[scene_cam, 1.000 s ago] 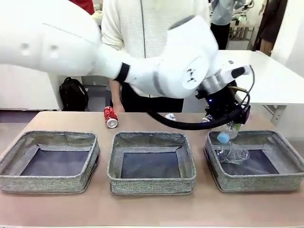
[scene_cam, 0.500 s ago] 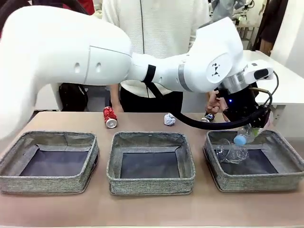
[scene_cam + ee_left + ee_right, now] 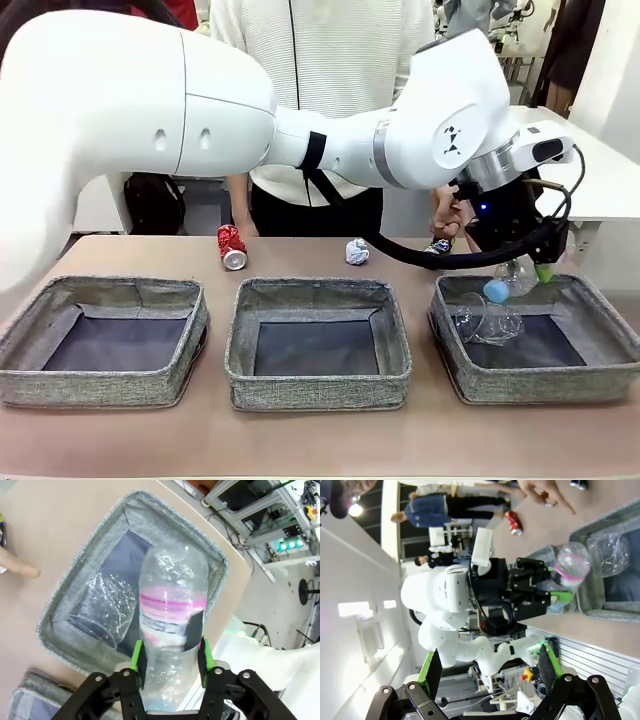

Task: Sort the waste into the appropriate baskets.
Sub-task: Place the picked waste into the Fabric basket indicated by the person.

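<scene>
Left pincer (image 3: 171, 649) pinching clear bottle (image 3: 172, 595) between pads, above right-hand basket (image 3: 67, 587), right pincer (image 3: 489, 660) spread

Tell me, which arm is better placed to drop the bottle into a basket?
Left. The left tool has the clear bottle between its pads, above the basket where a plastic cup lies. The right tool is open, empty and farther away.

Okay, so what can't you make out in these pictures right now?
Front view: the dark can is tiny and partly behind a black cable; its print can't be read.
Left wrist view: the print on the bottle's label is unclear.
Front view: the person's hand is partly covered by the left arm.
</scene>
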Robot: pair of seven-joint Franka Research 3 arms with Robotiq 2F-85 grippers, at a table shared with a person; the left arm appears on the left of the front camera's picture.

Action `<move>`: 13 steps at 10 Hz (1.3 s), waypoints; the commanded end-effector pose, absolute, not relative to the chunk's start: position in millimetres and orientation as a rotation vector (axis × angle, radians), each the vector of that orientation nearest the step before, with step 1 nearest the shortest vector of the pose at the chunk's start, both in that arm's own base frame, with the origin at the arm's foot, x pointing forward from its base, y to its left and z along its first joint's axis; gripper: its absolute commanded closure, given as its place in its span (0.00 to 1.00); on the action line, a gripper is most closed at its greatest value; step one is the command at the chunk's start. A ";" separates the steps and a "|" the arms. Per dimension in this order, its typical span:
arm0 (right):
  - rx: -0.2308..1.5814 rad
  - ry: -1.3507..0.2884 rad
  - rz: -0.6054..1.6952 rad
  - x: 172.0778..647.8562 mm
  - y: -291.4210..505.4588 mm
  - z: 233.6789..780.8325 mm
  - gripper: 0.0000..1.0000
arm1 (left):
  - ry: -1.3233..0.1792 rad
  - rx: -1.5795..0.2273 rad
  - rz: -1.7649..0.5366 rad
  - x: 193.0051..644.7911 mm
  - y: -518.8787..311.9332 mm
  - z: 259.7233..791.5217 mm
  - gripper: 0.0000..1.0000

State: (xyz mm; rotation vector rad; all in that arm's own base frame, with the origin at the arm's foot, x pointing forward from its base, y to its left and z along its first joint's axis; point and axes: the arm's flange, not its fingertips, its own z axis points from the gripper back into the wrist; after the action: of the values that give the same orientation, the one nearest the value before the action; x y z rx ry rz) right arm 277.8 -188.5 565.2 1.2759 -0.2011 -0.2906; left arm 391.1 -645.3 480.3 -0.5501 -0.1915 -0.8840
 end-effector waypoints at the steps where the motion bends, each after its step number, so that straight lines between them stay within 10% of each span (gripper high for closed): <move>1: 1.294 -0.210 -0.280 281.3 -189.1 569.7 0.00 | -0.206 -0.574 -0.902 388.1 -636.4 490.5 0.00; 8: 1.272 -0.186 -0.358 286.3 -190.0 565.0 0.00 | -0.094 -0.635 -0.904 385.2 -587.0 538.2 0.00; 13: 1.399 -0.091 -0.309 368.2 -149.1 565.5 0.00 | -0.055 -0.647 -0.594 345.4 -364.1 675.2 0.00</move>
State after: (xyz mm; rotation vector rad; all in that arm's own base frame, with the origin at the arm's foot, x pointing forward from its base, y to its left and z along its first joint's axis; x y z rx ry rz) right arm 340.2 -155.3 551.4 1.3453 -0.1037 -0.2753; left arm 362.7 -431.9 677.2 -0.6787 -0.0494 -0.6995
